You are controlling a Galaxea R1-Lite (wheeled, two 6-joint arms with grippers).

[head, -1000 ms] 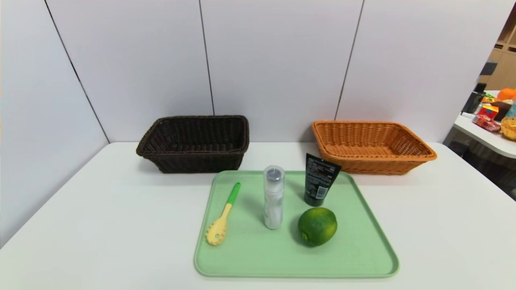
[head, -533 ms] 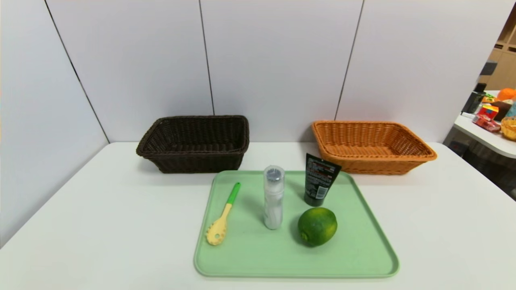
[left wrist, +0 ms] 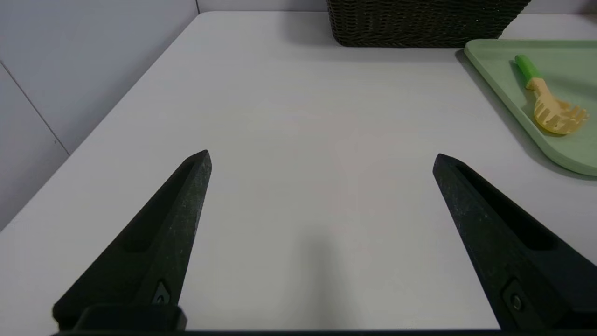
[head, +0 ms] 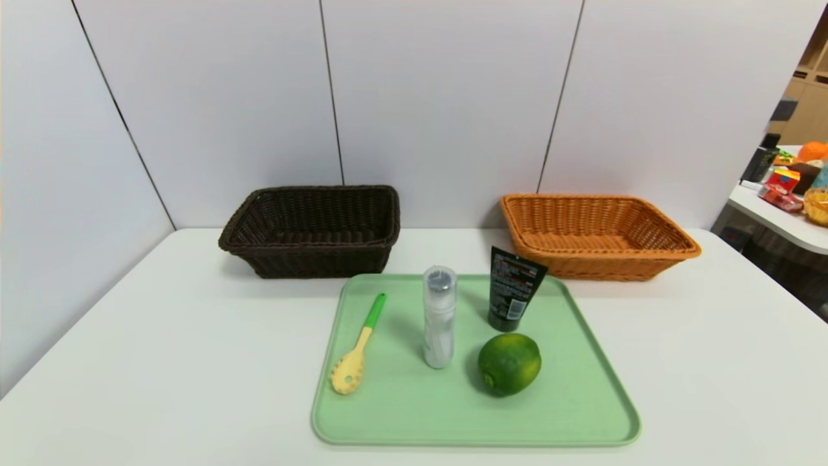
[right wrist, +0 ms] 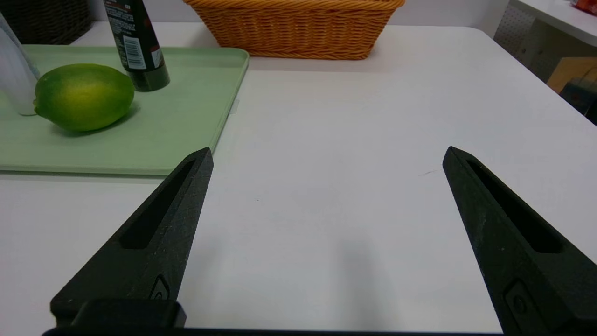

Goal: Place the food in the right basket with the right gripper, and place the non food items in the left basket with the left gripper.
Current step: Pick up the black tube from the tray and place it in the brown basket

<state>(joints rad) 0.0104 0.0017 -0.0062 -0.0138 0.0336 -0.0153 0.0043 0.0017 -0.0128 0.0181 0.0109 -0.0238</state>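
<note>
Wrist views: both end effectors level over table [left wrist: 298, 93] (fingers spread).

Bright, even room light falls from overhead; the white table [head: 162, 336] glows without harsh glare. Soft short shadows pool under the lime [head: 509, 364], toward seven o'clock, and behind the baskets. Wall seams bow toward the edges.

We see a pale green tray [head: 582, 395], green lime [head: 509, 363], yellow green-handled spoon [head: 354, 355], black tube [head: 511, 288], dark brown basket [head: 310, 230] and orange basket [head: 595, 234].
</note>
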